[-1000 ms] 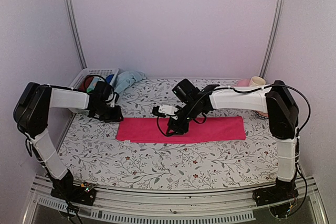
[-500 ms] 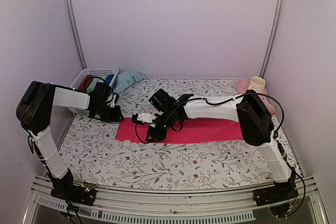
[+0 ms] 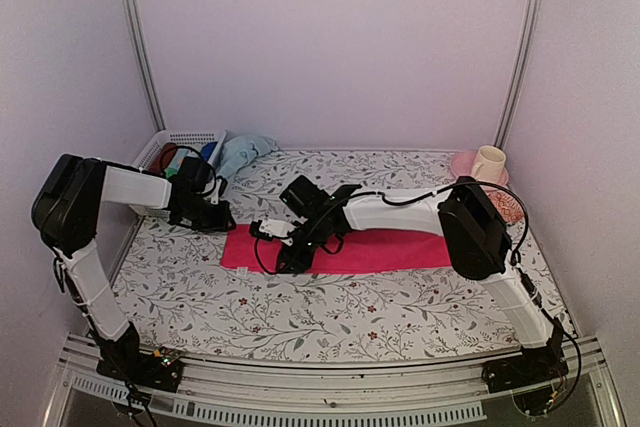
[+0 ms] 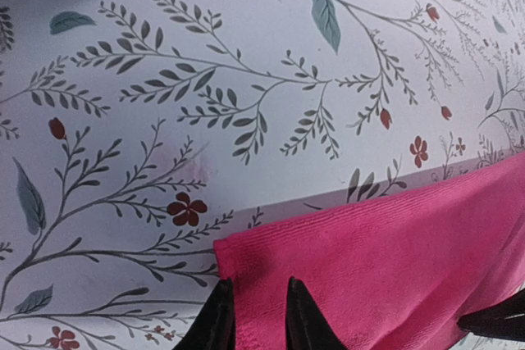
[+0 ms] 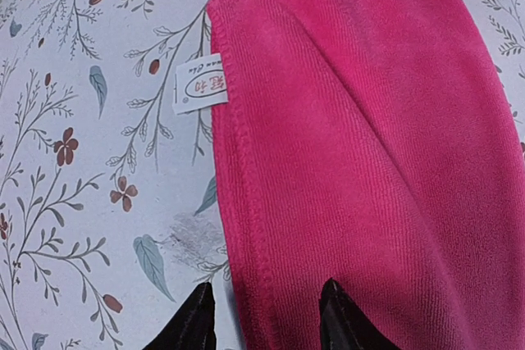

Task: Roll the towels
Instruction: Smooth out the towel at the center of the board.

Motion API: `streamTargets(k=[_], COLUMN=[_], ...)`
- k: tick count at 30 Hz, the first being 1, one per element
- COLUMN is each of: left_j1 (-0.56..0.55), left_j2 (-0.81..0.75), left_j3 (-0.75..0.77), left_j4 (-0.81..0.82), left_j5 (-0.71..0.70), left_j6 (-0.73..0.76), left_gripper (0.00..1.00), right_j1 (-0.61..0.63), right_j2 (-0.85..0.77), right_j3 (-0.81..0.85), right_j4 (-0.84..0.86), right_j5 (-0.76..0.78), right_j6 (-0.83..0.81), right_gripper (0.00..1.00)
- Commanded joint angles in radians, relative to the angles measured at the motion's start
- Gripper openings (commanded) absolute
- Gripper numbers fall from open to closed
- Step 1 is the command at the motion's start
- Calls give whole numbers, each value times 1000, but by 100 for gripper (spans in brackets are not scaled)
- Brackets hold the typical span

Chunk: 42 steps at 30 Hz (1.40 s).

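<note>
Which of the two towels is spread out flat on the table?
The bright pink towel, laid out as a long strip mid-table. The pale blue towel lies crumpled by the basket at the back left.

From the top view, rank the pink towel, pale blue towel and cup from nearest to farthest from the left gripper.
1. Pink towel, its corner at the left gripper.
2. Pale blue towel, behind it by the basket.
3. Cup, far right corner.
</note>
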Motion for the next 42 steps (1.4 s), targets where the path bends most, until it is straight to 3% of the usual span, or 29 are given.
streamTargets(k=[1,24,32,42], left_j1=[15,16,16,16], left_j2=[7,30,-7,33], left_j3=[8,21,3,-3], left_j4=[5,-1,-1,40], left_j5=[-7,14,-52,70], left_j6=[11,11,11,8], left_gripper=[23,19,29,25], right_j1=[8,7,17,29], right_j2=[0,66,85,90], right_j3=[20,18,17,17], right_j4=[-8,-16,-29,-34], right_j5=[-39,-28,-22,-4], right_j6=[6,-4,-12,-24], right_gripper=[45,47,47,46])
